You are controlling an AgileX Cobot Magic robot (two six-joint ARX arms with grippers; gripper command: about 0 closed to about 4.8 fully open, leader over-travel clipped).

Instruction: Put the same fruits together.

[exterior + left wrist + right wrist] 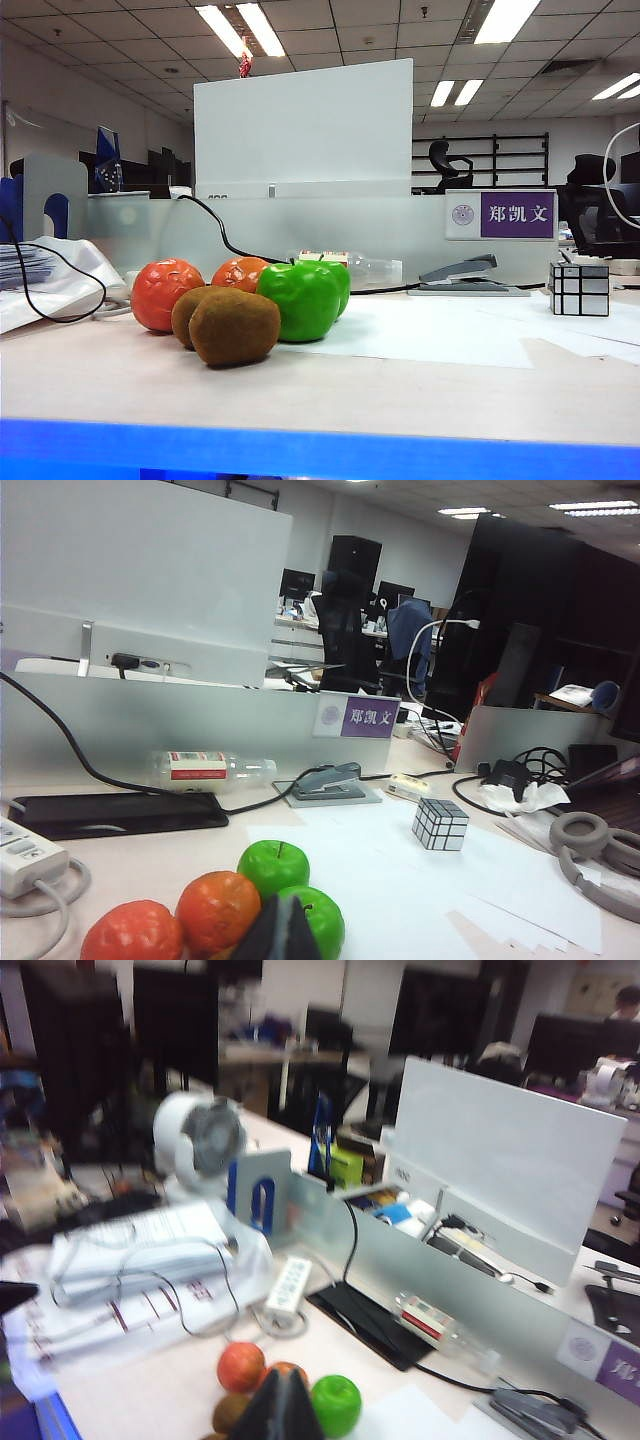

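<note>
1. Fruits: kiwis [234, 327], oranges [166, 293], apples [298, 300] clustered, touching, well left of mirror cube [579, 289].
2. Left gripper [277, 930]: clenched, empty, raised, short of cluster.
3. Right gripper [281, 1407]: clenched, empty, high up, back from cluster.

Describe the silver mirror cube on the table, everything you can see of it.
The silver mirror cube is a puzzle cube with shiny, mirror-like silver faces split by dark lines into blocks of unequal size. It sits upright and square, not scrambled out of shape, on the pale table at the right side, on a sheet of white paper. It stands alone: nothing touches it but the paper. The fruits are grouped well away on the left, and the grey stapler lies behind it toward the divider.
</note>
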